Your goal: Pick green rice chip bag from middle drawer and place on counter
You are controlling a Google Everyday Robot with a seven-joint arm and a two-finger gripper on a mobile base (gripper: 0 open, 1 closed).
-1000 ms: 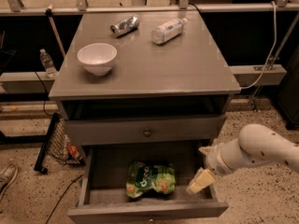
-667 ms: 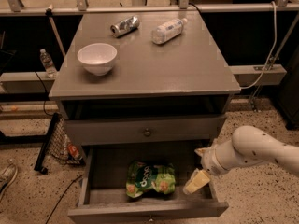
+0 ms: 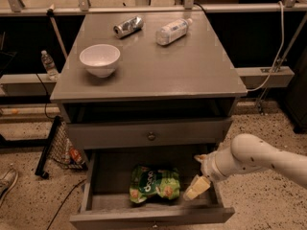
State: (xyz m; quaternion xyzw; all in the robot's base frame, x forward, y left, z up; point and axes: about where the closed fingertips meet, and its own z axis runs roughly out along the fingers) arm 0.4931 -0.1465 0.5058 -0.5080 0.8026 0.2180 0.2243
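Hovering at the right wall of the middle drawer [image 3: 115, 166], the gripper [image 3: 197, 174] is spread open, holding nothing.
The green rice chip bag [image 3: 153, 184] lies just left of it, near the front wall, bare floor behind.

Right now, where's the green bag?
The bag lies in the open drawer, low in the camera view, just left of the gripper.
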